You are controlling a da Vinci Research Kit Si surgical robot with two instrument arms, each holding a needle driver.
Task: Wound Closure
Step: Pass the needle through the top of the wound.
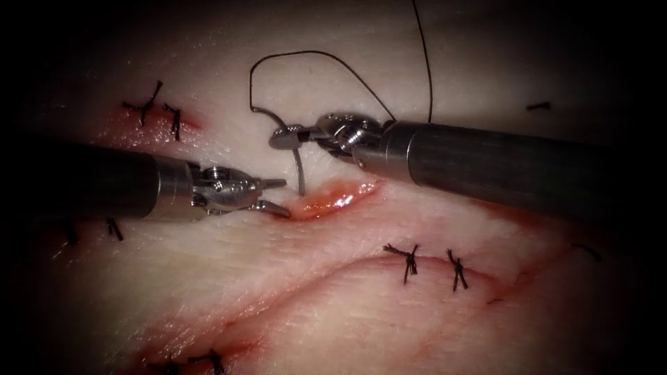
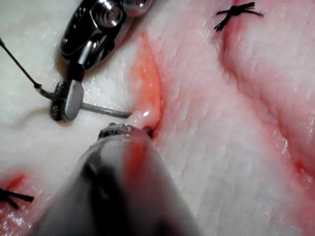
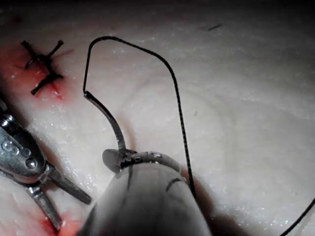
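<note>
The tissue (image 1: 278, 292) has an open red cut (image 1: 333, 198). My right tool (image 1: 276, 139) comes in from the right, jaws shut on the curved needle (image 1: 299, 167) near the middle of its curve. The needle's tip points down and touches the cut's upper edge near its left end; whether it has entered I cannot tell. Black thread (image 1: 313, 52) loops up from the needle's tail. My left tool (image 1: 283, 196) stands open and holds nothing, its lower jaw at the cut's left end. The left wrist view shows the needle (image 2: 103, 110) reaching the cut (image 2: 147, 83). The right wrist view shows the held needle (image 3: 110, 120).
Tied black stitches sit at upper left (image 1: 149, 104), lower right (image 1: 410, 260) (image 1: 457, 269) and along the bottom (image 1: 187, 361). A short cut end of thread (image 1: 538, 105) lies at upper right. A second strand (image 1: 425, 62) runs up out of view.
</note>
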